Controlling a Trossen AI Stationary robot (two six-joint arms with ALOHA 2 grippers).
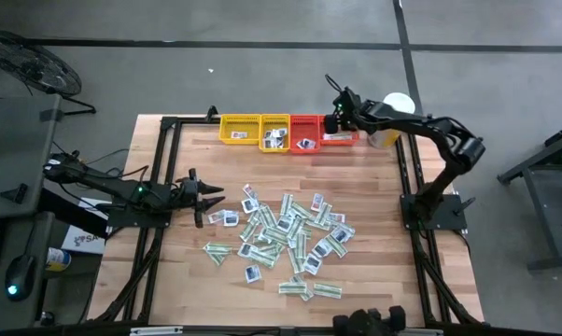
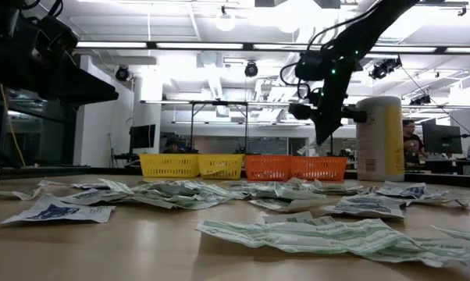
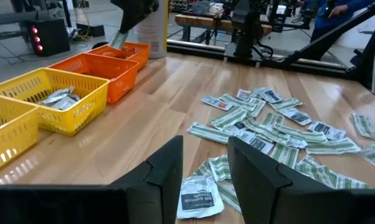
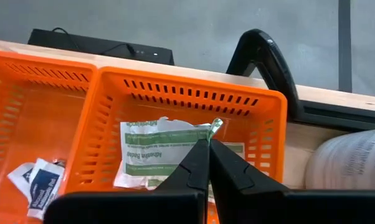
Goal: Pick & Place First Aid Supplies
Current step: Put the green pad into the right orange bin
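The first aid supplies [image 1: 290, 238] lie scattered at the table's middle: white-and-green strips and small white squares with dark centres. Two yellow trays [image 1: 253, 131] and two orange trays [image 1: 323, 133] stand in a row at the far edge, each with a few packets in it. My right gripper [image 4: 208, 149] hangs over the rightmost orange tray [image 4: 187, 118], shut on a white-and-green strip [image 3: 118, 40]. More strips [image 4: 153, 155] lie in that tray. My left gripper [image 3: 205, 174] is open, low over the table's left side, with a white square packet [image 3: 200, 198] lying under its fingers. My right gripper pinches the white-and-green strip between its two fingers, and a small green tip [image 4: 216, 126] sticks out beside the fingertips. The fingers slant down toward the far edge. The strip hangs below them, clear of the tray.
A tall white-and-yellow canister [image 1: 393, 117] stands just right of the orange trays, close to my right arm. A black frame [image 1: 169, 126] borders the table. Bare wood lies between the trays and the pile.
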